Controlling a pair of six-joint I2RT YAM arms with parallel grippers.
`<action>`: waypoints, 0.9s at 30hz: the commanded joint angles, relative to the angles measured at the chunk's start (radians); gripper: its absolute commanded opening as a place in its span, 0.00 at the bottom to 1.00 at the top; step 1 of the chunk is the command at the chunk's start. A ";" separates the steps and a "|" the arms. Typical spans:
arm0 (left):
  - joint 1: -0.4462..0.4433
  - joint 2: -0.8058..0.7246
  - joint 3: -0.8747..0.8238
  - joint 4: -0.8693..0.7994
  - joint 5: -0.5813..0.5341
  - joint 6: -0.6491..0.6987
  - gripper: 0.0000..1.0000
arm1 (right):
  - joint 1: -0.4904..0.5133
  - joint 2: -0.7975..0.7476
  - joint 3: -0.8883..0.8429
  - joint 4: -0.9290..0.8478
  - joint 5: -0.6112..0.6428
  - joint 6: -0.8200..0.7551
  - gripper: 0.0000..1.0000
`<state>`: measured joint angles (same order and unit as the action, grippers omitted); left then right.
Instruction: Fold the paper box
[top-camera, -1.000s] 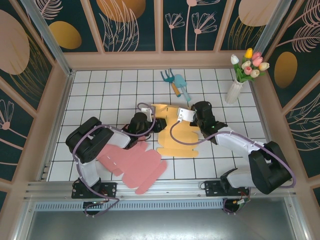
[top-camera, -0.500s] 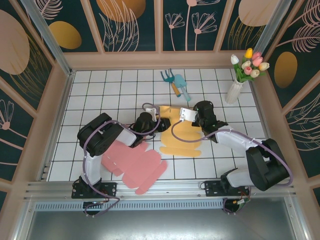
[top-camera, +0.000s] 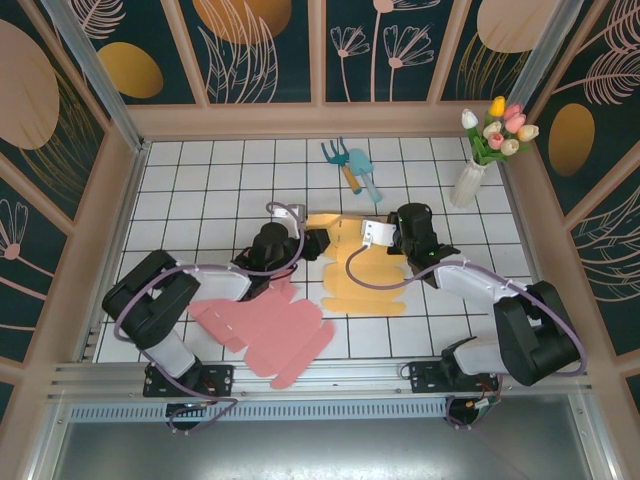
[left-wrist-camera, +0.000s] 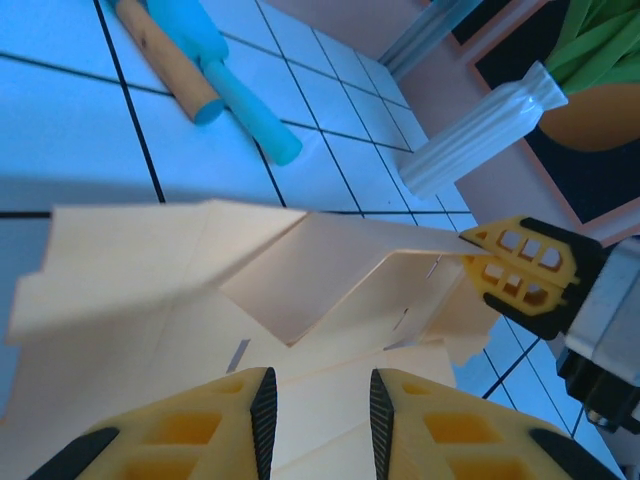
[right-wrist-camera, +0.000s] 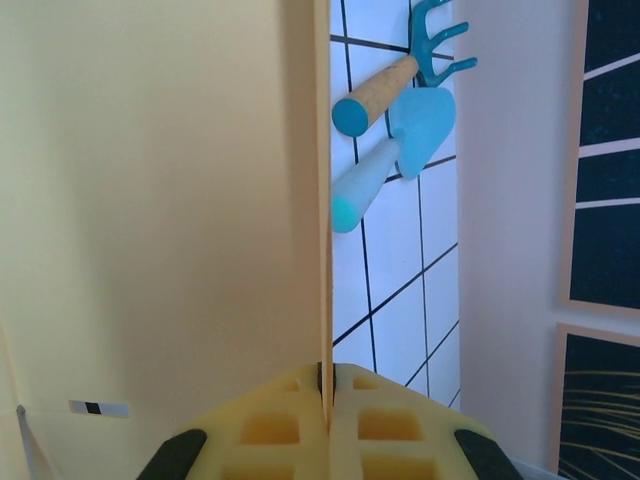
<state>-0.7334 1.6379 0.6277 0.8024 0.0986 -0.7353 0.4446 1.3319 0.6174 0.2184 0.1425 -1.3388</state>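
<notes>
The yellow paper box (top-camera: 365, 282) lies partly unfolded on the white tiled table, its far panels lifted. My right gripper (top-camera: 383, 233) is shut on the edge of a raised flap, which stands upright between the fingers (right-wrist-camera: 325, 375). In the left wrist view the same flap (left-wrist-camera: 330, 270) slopes up to the right gripper's fingertips (left-wrist-camera: 525, 268). My left gripper (top-camera: 314, 243) sits at the box's left edge. Its jaws (left-wrist-camera: 320, 390) stand open over the flat panel, with nothing pinched between the pads.
A flat pink box blank (top-camera: 265, 325) lies near the front left. Blue garden tools with a wooden handle (top-camera: 352, 165) rest behind the box. A white vase of tulips (top-camera: 468, 180) stands at the back right. Walls enclose the table.
The left arm's elbow has swung out to the left while its gripper stayed at the box's left edge and its jaws widened. The right gripper keeps its hold on the flap.
</notes>
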 joint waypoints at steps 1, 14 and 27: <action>-0.007 -0.059 -0.032 -0.071 -0.090 0.077 0.33 | -0.003 -0.036 -0.028 0.069 -0.030 -0.050 0.00; 0.037 -0.299 -0.169 -0.125 -0.463 0.318 0.27 | 0.022 -0.106 -0.163 0.364 -0.050 -0.325 0.00; 0.098 -0.140 -0.122 0.032 -0.259 0.564 0.22 | 0.023 -0.117 -0.173 0.388 -0.103 -0.351 0.00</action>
<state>-0.6365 1.4754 0.4595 0.7662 -0.2001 -0.2470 0.4603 1.2346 0.4591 0.5526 0.0692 -1.6608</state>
